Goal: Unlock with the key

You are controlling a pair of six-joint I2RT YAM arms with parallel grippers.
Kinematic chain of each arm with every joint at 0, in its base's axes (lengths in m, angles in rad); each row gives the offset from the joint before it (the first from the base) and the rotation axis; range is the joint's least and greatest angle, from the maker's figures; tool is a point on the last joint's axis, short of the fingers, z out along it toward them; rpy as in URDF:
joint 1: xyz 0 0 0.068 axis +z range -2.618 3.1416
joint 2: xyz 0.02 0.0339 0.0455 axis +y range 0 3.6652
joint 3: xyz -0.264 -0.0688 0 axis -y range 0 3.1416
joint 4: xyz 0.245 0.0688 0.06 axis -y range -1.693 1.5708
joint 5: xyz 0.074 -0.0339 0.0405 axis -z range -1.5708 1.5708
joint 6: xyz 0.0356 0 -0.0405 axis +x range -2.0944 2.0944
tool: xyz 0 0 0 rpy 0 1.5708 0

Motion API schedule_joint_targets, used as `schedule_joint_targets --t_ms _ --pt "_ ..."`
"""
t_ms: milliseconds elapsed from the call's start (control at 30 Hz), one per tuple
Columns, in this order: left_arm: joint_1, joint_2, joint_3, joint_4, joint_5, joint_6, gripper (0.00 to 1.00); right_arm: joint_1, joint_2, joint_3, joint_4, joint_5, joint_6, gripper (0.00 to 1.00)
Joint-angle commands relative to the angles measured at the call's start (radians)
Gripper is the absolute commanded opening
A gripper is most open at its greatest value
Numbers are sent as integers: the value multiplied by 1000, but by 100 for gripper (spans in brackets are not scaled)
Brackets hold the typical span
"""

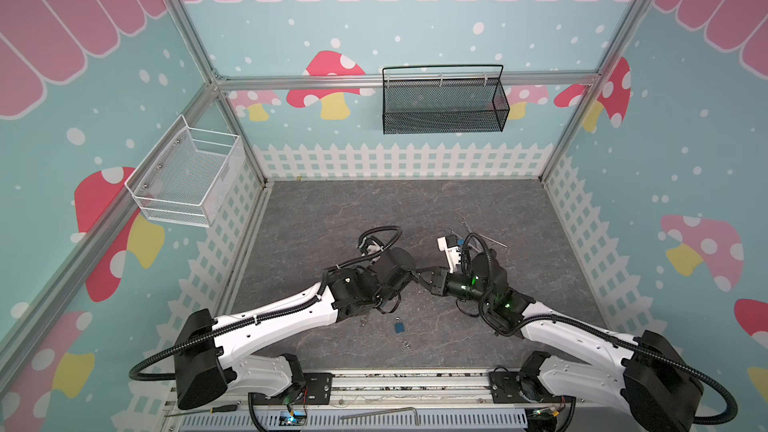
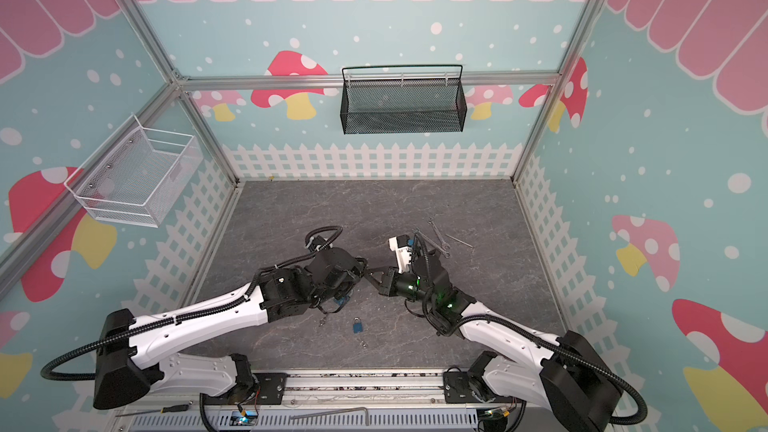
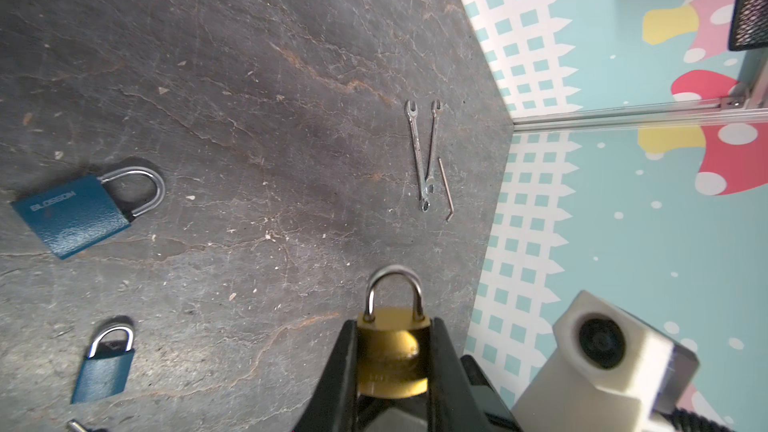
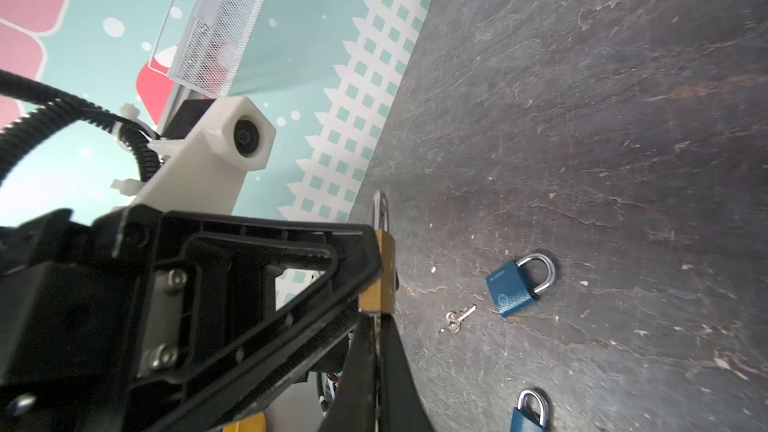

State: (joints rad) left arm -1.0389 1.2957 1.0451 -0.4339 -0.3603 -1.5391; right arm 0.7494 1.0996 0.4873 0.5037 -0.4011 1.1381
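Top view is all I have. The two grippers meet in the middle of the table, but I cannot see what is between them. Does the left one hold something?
Observer: Yes, the left gripper clamps a brass padlock.
Operator: Is its shackle open?
Observer: No, the shackle sits closed in the body.
Operator: And the right gripper?
Observer: The right gripper is shut, tips at the padlock's bottom; what they pinch, if anything, I cannot tell.

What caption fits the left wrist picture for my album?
Left gripper clamps a brass padlock; two blue padlocks, two wrenches and a hex key lie on the table.
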Motion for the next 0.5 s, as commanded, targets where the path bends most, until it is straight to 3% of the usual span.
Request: schedule_joint_targets --t_ms 0,300,467 --pt "-39 -19 -32 79 94 -26 0 1 -48 -3 233 -44 96 0" --pt "-39 -70 -106 222 77 -56 0 -1 -37 -35 447 -91 285 0" --pt "-36 -81 -91 223 46 -33 0 0 -64 -18 422 -80 278 0"
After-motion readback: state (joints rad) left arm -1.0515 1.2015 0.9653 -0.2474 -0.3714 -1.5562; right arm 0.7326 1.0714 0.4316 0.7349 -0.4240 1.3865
